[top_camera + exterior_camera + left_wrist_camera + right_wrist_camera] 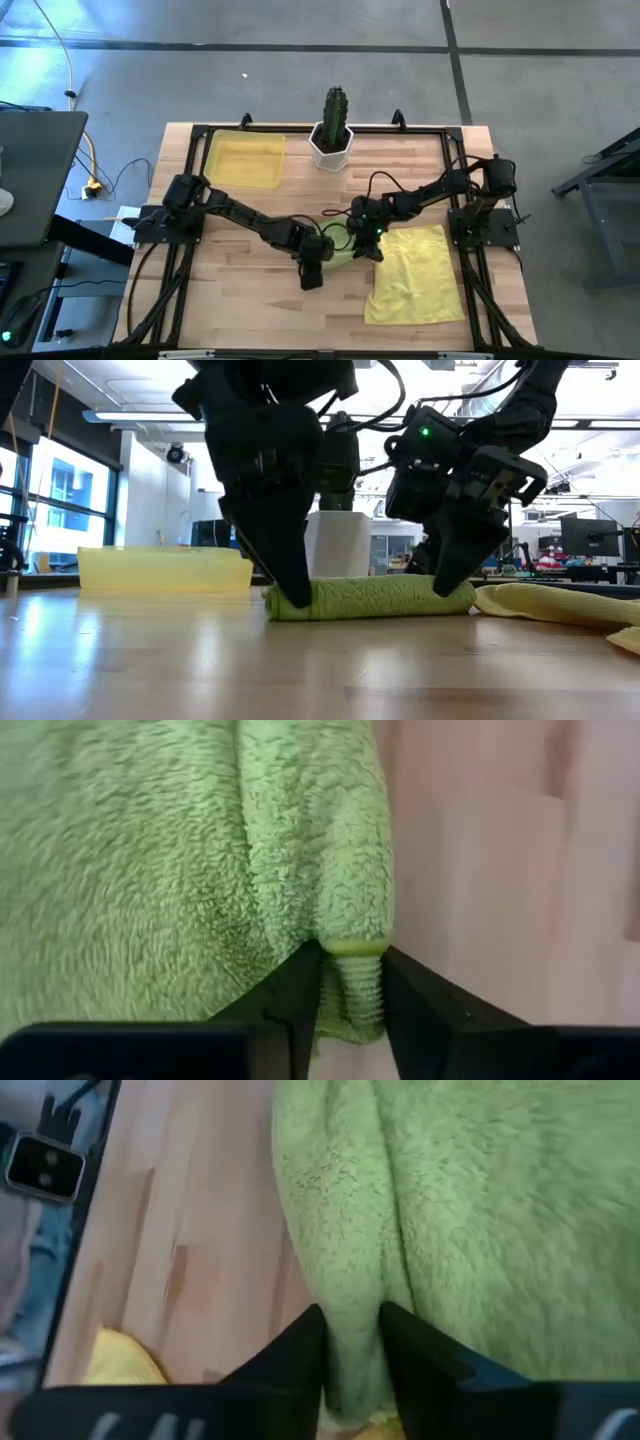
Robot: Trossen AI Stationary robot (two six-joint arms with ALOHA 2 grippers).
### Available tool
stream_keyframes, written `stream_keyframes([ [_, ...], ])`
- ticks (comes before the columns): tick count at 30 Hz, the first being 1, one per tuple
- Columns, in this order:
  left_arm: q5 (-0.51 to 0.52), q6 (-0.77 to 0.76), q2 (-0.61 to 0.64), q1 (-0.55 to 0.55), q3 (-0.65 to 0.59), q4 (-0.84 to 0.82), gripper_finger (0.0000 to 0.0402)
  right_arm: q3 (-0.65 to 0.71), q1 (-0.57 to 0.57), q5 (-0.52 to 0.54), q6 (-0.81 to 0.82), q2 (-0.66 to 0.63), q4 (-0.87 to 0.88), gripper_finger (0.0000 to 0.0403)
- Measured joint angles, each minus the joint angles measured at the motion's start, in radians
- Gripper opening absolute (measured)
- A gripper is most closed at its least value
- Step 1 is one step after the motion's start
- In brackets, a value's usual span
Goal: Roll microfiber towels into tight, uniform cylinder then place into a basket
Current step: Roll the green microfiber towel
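Observation:
The lime green towel (370, 598) lies rolled into a short cylinder on the wooden table, near the middle (340, 242). My left gripper (312, 272) is at the roll's left end (285, 600), shut on green cloth. My right gripper (372, 248) is at the roll's right end (455, 595), also with green cloth between its fingers. The pale yellow towel (412, 278) lies spread flat at the near right, one edge close to the roll. The yellow basket (245, 160) stands at the far left. My left gripper pinches a narrow fold with a hemmed edge (352, 952) between its two fingers, at the roll's left end. The fingers (290, 575) come from above, pointing steeply down. The roll lies on the table. My right gripper has a ridge of the green cloth (352, 1325) pinched between its two fingers, at the roll's right end. The fingers (450, 565) slant down from the table's right side. That end of the roll rests on the table beside the yellow towel.
A white pot with a green cactus (332, 140) stands at the far edge, right of the basket. A black frame (300, 130) runs around the table's sides. Bare wood lies on the near left (240, 290).

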State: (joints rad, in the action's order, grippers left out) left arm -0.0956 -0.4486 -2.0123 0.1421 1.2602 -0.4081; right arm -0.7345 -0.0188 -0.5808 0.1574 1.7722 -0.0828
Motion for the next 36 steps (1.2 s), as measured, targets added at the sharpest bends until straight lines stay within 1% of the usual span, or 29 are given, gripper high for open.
stream_keyframes([
  [3, -0.056, -0.026, -0.001, 0.000, -0.001, -0.003, 0.0071, 0.000, 0.000, 0.012, -0.067, -0.044, 0.041, 0.0121],
  [6, -0.069, -0.055, -0.001, 0.001, -0.001, -0.010, 0.0054, 0.001, 0.000, 0.045, -0.141, -0.107, 0.087, 0.0137],
  [8, -0.072, -0.075, -0.002, -0.007, -0.002, -0.011, 0.0043, 0.000, 0.017, 0.092, -0.207, -0.147, 0.103, 0.0141],
  [11, -0.116, -0.098, -0.003, -0.025, -0.002, -0.011, 0.0025, 0.000, 0.085, 0.204, -0.328, -0.176, 0.104, 0.0140],
  [15, -0.157, -0.097, -0.004, -0.048, -0.003, -0.012, 0.0006, 0.000, 0.201, 0.385, -0.476, -0.168, 0.091, 0.0134],
  [19, -0.182, -0.090, -0.005, -0.067, -0.004, -0.015, 0.0004, 0.000, 0.291, 0.600, -0.495, -0.155, 0.076, 0.0133],
  [21, -0.186, -0.091, -0.005, -0.074, -0.004, -0.014, 0.0005, 0.000, 0.318, 0.667, -0.491, -0.155, 0.071, 0.0134],
  [22, -0.190, -0.090, -0.005, -0.077, -0.004, -0.014, 0.0005, 0.000, 0.328, 0.681, -0.491, -0.155, 0.069, 0.0134],
  [26, -0.209, -0.090, -0.005, -0.083, -0.005, -0.010, 0.0005, 0.000, 0.351, 0.683, -0.495, -0.155, 0.068, 0.0134],
  [29, -0.213, -0.094, -0.005, -0.083, -0.005, -0.009, 0.0005, 0.000, 0.354, 0.683, -0.432, -0.152, 0.059, 0.0138],
  [33, -0.214, -0.098, -0.005, -0.083, -0.005, -0.005, 0.0005, -0.002, 0.346, 0.683, -0.351, -0.131, 0.048, 0.0170],
  [36, -0.217, -0.099, -0.006, -0.083, -0.005, -0.003, 0.0005, -0.002, 0.346, 0.686, -0.365, -0.099, 0.035, 0.0204],
])
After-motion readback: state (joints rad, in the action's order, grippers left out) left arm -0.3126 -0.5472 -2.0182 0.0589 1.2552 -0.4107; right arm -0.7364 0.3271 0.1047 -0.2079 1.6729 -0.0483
